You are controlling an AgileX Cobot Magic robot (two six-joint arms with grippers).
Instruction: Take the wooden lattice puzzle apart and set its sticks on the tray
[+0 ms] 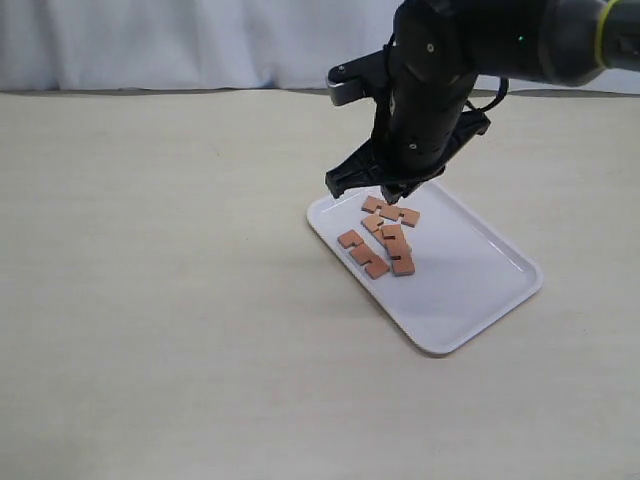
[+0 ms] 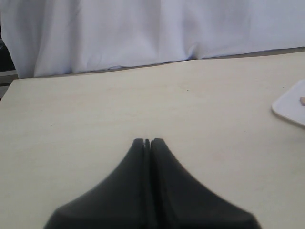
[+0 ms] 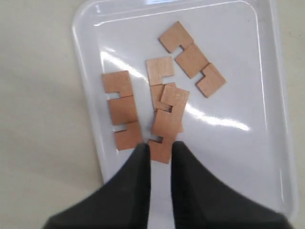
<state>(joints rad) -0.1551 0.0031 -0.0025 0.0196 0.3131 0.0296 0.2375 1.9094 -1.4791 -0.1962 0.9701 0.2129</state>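
Right wrist view: four short flat reddish-brown notched wooden sticks (image 3: 122,109) are shown separated on the flat white plastic tray (image 3: 248,157), two overlapped, possibly interlocked. Two long axes follow the tray's long side; two slant. The right gripper (image 3: 160,148) is held slightly spread, empty, above them; the left gripper (image 2: 147,141) is pressed together, aside.

bright even light; glare streaks on tray (image 3: 228,121); slightly soft focus.

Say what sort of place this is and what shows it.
Probably a robot lab or test bench: a pale table backed by a plain white curtain, and a white tray of wooden sticks under the black right gripper.
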